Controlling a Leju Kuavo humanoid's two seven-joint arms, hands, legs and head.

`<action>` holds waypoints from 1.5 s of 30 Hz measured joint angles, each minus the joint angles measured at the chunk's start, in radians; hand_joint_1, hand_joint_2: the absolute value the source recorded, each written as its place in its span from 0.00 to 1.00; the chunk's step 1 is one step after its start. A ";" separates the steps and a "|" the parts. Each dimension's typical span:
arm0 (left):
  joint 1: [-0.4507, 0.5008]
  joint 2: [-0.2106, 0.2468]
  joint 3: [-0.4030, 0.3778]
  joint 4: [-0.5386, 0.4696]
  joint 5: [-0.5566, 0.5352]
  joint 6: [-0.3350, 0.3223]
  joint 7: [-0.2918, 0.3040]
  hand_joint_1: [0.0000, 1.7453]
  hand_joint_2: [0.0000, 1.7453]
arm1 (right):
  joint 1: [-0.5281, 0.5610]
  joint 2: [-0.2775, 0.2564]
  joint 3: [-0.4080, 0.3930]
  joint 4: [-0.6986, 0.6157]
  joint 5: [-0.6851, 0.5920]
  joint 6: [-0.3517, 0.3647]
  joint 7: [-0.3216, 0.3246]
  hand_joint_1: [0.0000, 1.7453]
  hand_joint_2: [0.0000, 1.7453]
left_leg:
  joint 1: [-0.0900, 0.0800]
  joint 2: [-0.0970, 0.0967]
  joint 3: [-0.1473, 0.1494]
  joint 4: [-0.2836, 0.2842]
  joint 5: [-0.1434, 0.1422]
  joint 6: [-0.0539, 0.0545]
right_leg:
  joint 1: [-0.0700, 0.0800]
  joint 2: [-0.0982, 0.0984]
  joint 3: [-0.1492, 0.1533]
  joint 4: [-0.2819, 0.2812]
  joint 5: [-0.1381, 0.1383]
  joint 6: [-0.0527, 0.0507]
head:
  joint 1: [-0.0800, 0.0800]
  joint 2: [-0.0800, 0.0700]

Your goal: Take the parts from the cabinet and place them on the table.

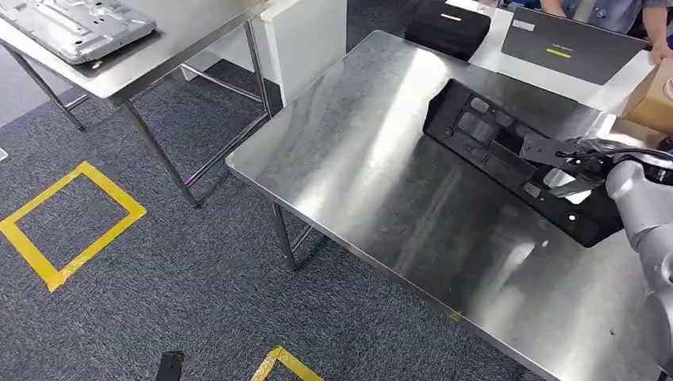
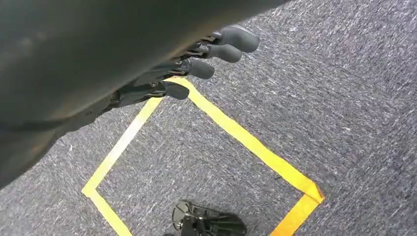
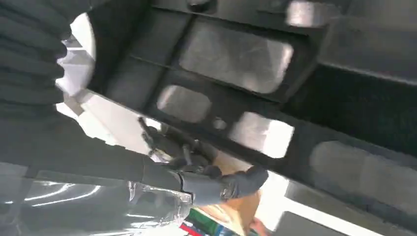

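Observation:
A long black plastic part (image 1: 492,147) with several recesses lies slanted over the right side of the steel table (image 1: 381,190). My right hand (image 1: 583,163) grips it near its right end; I cannot tell whether the part touches the tabletop. In the right wrist view the part (image 3: 275,73) sits close to the camera, with my right hand (image 3: 196,182) clasped around its edge. My left hand (image 2: 196,64) hangs over the grey carpet, fingers straight and apart, holding nothing.
A second steel table (image 1: 159,59) at the upper left carries a grey metal panel (image 1: 79,28). Yellow tape squares (image 1: 71,222) mark the carpet. Black cases (image 1: 567,44), a cardboard box (image 1: 655,99) and a person (image 1: 627,12) are beyond the table's far edge.

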 joint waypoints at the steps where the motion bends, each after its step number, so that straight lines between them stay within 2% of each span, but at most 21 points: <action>1: 0.000 0.000 0.000 0.000 0.000 0.000 0.000 0.00 0.00 | -0.001 -0.001 0.000 0.000 0.000 -0.001 0.003 0.00 0.00 | 0.000 0.000 0.000 0.000 0.000 0.000 | 0.000 0.000 0.000 0.000 0.000 0.000 | 0.000 0.000; 17: 0.000 0.000 0.000 0.000 0.000 -0.042 -0.012 0.00 0.00 | -0.002 -0.001 0.000 0.008 0.012 -0.031 0.036 0.00 0.00 | 0.000 0.000 0.000 0.000 0.000 0.000 | 0.000 0.000 0.000 0.000 0.000 0.000 | 0.000 0.000; 18: 0.000 0.000 0.000 0.000 -0.001 -0.042 -0.012 0.00 0.00 | 0.000 0.000 0.000 0.008 0.012 -0.031 0.036 0.00 0.00 | -0.003 0.000 -0.003 0.006 -0.007 0.003 | -0.005 0.000 0.001 -0.002 -0.001 0.002 | 0.000 0.000; 22: 0.000 0.001 0.000 0.000 -0.003 -0.034 -0.012 0.00 0.00 | 0.005 0.002 0.001 0.008 0.012 -0.037 0.036 0.00 0.00 | -0.003 0.000 0.006 0.002 -0.011 0.023 | 0.000 0.000 0.011 -0.008 -0.004 0.010 | -0.002 0.000; 23: 0.000 -0.002 0.000 0.000 -0.004 -0.034 -0.012 0.00 0.00 | 0.008 0.000 0.001 0.006 0.012 -0.041 0.036 0.00 0.00 | 0.017 0.003 0.029 -0.028 0.002 0.025 | 0.007 0.000 0.004 -0.002 -0.009 0.008 | 0.000 0.000; 24: -0.002 -0.003 0.000 0.000 -0.005 -0.033 -0.012 0.00 0.00 | 0.007 -0.001 0.001 0.007 0.012 -0.044 0.036 0.00 0.00 | 0.014 0.002 0.037 -0.038 0.003 0.023 | 0.005 -0.001 -0.003 0.026 -0.023 0.009 | 0.003 0.000; 26: -0.004 -0.003 0.000 0.000 -0.006 -0.033 -0.012 0.00 0.00 | 0.006 -0.007 0.001 0.008 0.012 -0.046 0.039 0.00 0.00 | 0.019 0.002 0.041 -0.039 0.005 0.025 | -0.005 0.000 -0.078 0.172 -0.080 0.009 | 0.003 0.000; 27: -0.004 -0.004 0.000 0.000 -0.007 -0.033 -0.012 0.00 0.00 | 0.011 -0.009 0.001 0.009 0.012 -0.046 0.040 0.00 0.00 | 0.021 0.002 0.040 -0.038 0.004 0.024 | -0.014 0.000 -0.126 0.257 -0.109 0.014 | 0.003 0.000; 28: -0.003 -0.004 0.001 0.000 -0.009 -0.033 -0.012 0.00 0.00 | 0.018 -0.010 0.001 0.011 0.012 -0.046 0.041 0.00 0.00 | 0.024 0.001 0.039 -0.037 0.002 0.019 | -0.024 0.000 -0.161 0.315 -0.122 0.025 | 0.003 0.000; 29: -0.002 -0.004 0.001 0.000 -0.009 -0.032 -0.012 0.00 0.00 | 0.024 -0.010 0.001 0.012 0.013 -0.046 0.042 0.00 0.00 | 0.028 0.000 0.039 -0.037 0.001 0.014 | -0.033 -0.001 -0.167 0.317 -0.114 0.038 | 0.003 0.000; 30: -0.002 -0.005 0.001 0.000 -0.009 -0.033 -0.012 0.00 0.00 | 0.027 -0.011 0.002 0.013 0.014 -0.046 0.043 0.00 0.00 | 0.036 -0.001 0.039 -0.031 -0.002 0.005 | -0.046 -0.002 -0.149 0.266 -0.086 0.060 | 0.003 0.000; 32: -0.002 -0.006 0.001 0.000 -0.010 -0.033 -0.012 0.00 0.00 | 0.024 -0.011 0.002 0.013 0.014 -0.047 0.045 0.00 0.00 | 0.051 -0.001 0.031 -0.002 -0.018 -0.019 | -0.071 -0.010 -0.052 0.073 -0.006 0.109 | 0.004 0.000; 33: -0.002 -0.005 0.001 0.000 -0.010 -0.032 -0.012 0.00 0.00 | 0.026 -0.012 0.002 0.013 0.014 -0.047 0.047 0.00 0.00 | 0.048 0.001 0.022 0.019 -0.030 -0.037 | -0.079 -0.020 -0.031 0.028 0.000 0.120 | 0.005 0.000; 34: -0.002 -0.001 0.002 -0.002 -0.010 -0.032 -0.012 0.00 0.00 | 0.021 -0.008 0.002 0.014 0.014 -0.046 0.047 0.00 0.00 | 0.048 -0.001 0.012 0.032 -0.038 -0.046 | -0.059 -0.009 -0.025 0.036 0.000 0.108 | 0.011 0.000; 35: -0.002 -0.001 0.002 -0.002 -0.010 -0.032 -0.013 0.00 0.00 | 0.022 -0.011 0.003 0.015 0.015 -0.046 0.048 0.00 0.00 | 0.045 -0.002 0.010 0.037 -0.041 -0.048 | -0.064 -0.007 -0.033 0.045 -0.002 0.084 | 0.006 0.000; 37: -0.001 -0.003 0.002 -0.002 -0.010 -0.032 -0.016 0.00 0.00 | 0.029 -0.005 0.003 0.016 0.016 -0.046 0.050 0.00 0.00 | 0.052 0.000 0.005 0.041 -0.039 -0.052 | -0.064 -0.004 -0.043 0.059 -0.004 0.072 | 0.002 0.000; 39: -0.001 -0.003 0.002 -0.002 -0.010 -0.031 -0.016 0.00 0.00 | 0.028 -0.005 0.004 0.015 0.016 -0.046 0.050 0.00 0.00 | 0.059 0.003 -0.005 0.073 -0.066 -0.063 | -0.064 -0.001 -0.045 0.064 -0.007 0.058 | -0.001 0.000; 42: -0.001 -0.003 0.003 -0.002 -0.007 -0.029 -0.019 0.00 0.00 | 0.025 0.001 0.004 0.015 0.017 -0.046 0.050 0.00 0.00 | 0.059 0.005 -0.109 0.294 -0.171 -0.064 | -0.052 0.000 -0.042 0.065 -0.009 0.048 | -0.002 0.000; 43: 0.000 -0.003 0.003 -0.002 -0.002 -0.029 -0.019 0.00 0.00 | 0.025 0.005 0.004 0.016 0.018 -0.045 0.051 0.00 0.00 | 0.058 0.005 -0.141 0.353 -0.188 -0.060 | -0.047 0.000 -0.041 0.065 -0.010 0.047 | -0.001 0.000; 44: 0.000 -0.003 0.004 -0.002 -0.001 -0.029 -0.020 0.00 0.00 | 0.025 0.009 0.004 0.016 0.018 -0.045 0.051 0.00 0.00 | 0.056 0.005 -0.156 0.371 -0.182 -0.054 | -0.040 0.002 -0.041 0.065 -0.011 0.045 | -0.002 0.000; 45: 0.000 -0.003 0.004 -0.002 0.000 -0.029 -0.021 0.00 0.00 | 0.024 0.012 0.004 0.016 0.019 -0.045 0.053 0.00 0.00 | 0.052 0.004 -0.144 0.338 -0.154 -0.043 | -0.034 0.002 -0.039 0.065 -0.012 0.044 | -0.001 0.000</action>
